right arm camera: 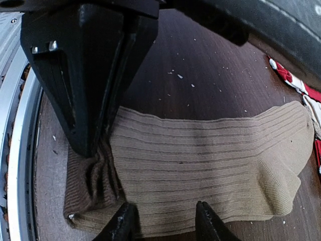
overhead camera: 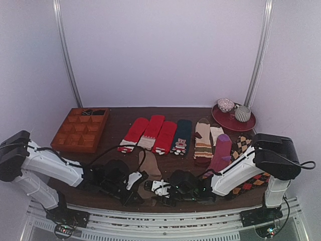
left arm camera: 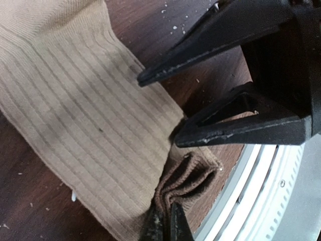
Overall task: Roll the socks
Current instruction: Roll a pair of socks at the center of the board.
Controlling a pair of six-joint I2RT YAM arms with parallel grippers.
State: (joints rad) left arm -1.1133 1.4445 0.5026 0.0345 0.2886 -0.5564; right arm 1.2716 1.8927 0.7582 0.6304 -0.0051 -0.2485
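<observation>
Clamping left gripper (left arm camera: 164, 223) on cuff of socks (right arm camera: 210, 155), hovering right gripper (right arm camera: 164, 213) jaws-apart beside it, starting the roll; probably needing right pinch next, then turning toe-ward.

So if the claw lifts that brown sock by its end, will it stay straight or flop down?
Probably flop: the sock is thin ribbed knit lying flat, and its end bunches where the left claw pinches it. It looks light, so it should lift easily. Pushed, it would likely wrinkle up rather than slide along whole.
</observation>
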